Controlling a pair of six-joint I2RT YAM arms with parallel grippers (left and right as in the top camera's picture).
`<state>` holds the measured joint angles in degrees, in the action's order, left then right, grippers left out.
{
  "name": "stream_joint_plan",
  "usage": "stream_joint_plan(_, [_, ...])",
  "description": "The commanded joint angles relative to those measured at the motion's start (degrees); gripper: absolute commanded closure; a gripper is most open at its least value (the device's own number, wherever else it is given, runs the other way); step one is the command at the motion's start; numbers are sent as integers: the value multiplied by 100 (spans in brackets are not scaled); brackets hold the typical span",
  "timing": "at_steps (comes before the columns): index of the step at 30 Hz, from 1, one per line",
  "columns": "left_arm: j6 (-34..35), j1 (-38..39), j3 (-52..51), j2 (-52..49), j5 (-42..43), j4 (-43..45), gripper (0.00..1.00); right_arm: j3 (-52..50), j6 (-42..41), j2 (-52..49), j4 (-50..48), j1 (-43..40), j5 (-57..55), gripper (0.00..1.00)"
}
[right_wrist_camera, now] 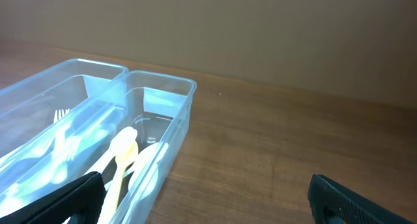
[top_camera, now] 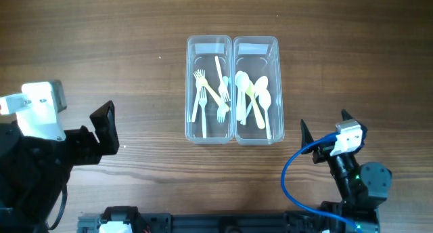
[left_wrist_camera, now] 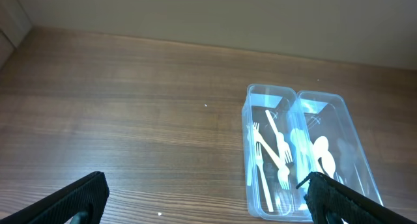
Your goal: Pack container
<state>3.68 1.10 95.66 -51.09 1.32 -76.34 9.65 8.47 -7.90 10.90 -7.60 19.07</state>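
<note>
Overhead, the wooden counter (top_camera: pixel 101 43) carried two clear containers touching side by side at centre, the fork container (top_camera: pixel 190 91) and the spoon container (top_camera: pixel 277 91). No loose cutlery showed, so packing looked finished and the next move probably called only for backing away. Left tool (top_camera: pixel 106 129) and right tool (top_camera: pixel 325 126) sat to either side of the containers, both spread wide and empty. I counted roughly four forks (top_camera: pixel 196 101) and four spoons (top_camera: pixel 262 85), though overlaps blurred this.

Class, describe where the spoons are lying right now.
In the overhead view, the spoons lie inside the right clear container, directly beside the left container holding the forks, mid-table.
</note>
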Motion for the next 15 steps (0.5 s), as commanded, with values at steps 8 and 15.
stream_joint_plan(8, [-50,0,26,-7,-57,13,0,-181,48,85,-170,22,26,0])
stream_joint_plan(15, [-48,0,26,-7,-57,13,0,-190,48,85,-192,22,28,0])
